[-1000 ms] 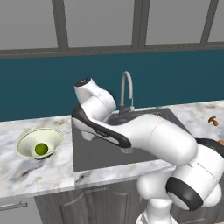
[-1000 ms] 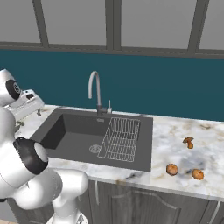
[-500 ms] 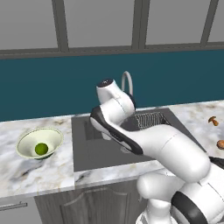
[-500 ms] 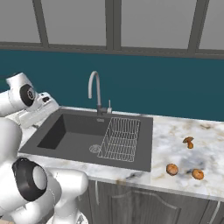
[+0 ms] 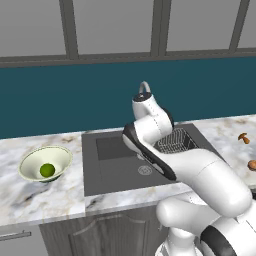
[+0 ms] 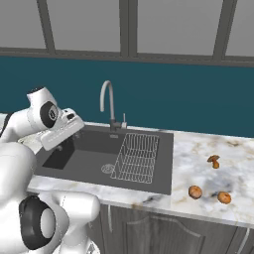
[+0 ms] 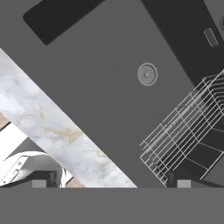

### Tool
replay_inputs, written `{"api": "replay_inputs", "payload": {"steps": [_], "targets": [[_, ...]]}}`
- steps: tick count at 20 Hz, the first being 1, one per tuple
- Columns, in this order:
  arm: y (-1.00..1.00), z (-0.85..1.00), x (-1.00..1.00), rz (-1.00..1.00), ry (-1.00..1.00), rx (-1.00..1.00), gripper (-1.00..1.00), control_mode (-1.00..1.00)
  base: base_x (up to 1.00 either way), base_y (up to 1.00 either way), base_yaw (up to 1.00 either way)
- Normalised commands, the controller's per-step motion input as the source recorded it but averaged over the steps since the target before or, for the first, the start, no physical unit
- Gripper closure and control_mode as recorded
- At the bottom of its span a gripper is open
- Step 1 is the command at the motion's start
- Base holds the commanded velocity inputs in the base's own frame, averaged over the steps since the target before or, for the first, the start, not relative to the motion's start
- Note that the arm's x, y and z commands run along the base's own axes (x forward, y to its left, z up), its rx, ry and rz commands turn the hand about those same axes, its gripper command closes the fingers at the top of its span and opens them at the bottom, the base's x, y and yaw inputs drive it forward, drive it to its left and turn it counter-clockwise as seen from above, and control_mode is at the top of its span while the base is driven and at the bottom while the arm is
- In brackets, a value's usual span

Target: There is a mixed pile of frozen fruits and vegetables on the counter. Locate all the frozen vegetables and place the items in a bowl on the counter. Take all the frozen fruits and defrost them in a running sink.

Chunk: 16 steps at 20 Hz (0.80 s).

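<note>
The arm is poised over the sink (image 6: 99, 158) with its gripper (image 6: 62, 131) empty and its jaws spread wide, and to my eye this is the stretch between one drop-off and the next pick-up. One vegetable is already sorted: the green ball (image 5: 47, 170) sits inside the bowl (image 5: 31, 161) on the counter (image 5: 30, 195) to the left of the basin. What remains lies well apart on the right-hand marble: the brown mushroom-shaped piece (image 6: 214, 160) near the back, and the two round orange fruits (image 6: 195, 191) (image 6: 224, 197) closer to the front edge. The next move, I'd judge, calls for a long swing across the basin to that side, then a low, centred descent on one small piece, since each is tiny against the open jaws and could roll away. The left base view gives the bowl and its contents, though the arm's own bulk crowds the right counter there. The right base view lays out all three loose pieces plainly, along with the faucet (image 6: 107, 101) and wire rack (image 6: 136, 156). The hand view looks straight down at the drain (image 7: 147, 74) and a corner of the rack; I can't tell from it whether water is running.
</note>
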Motion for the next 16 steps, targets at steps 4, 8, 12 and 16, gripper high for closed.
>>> {"api": "replay_inputs", "payload": {"steps": [4,8,12,16], "targets": [[-0.66,-0.06,0.16,-0.04,0.01,-0.01,-1.0,-1.0,0.0,0.0,0.0],[-0.63,-0.07,0.1,-0.06,0.0,0.0,-1.0,-1.0,0.0,0.0,0.0],[-0.57,-0.04,0.06,-0.07,0.0,-0.01,-1.0,-1.0,0.0,0.0,0.0],[-0.57,0.0,0.19,-0.1,0.01,0.0,-1.0,-1.0,0.0,0.0,0.0]]}}
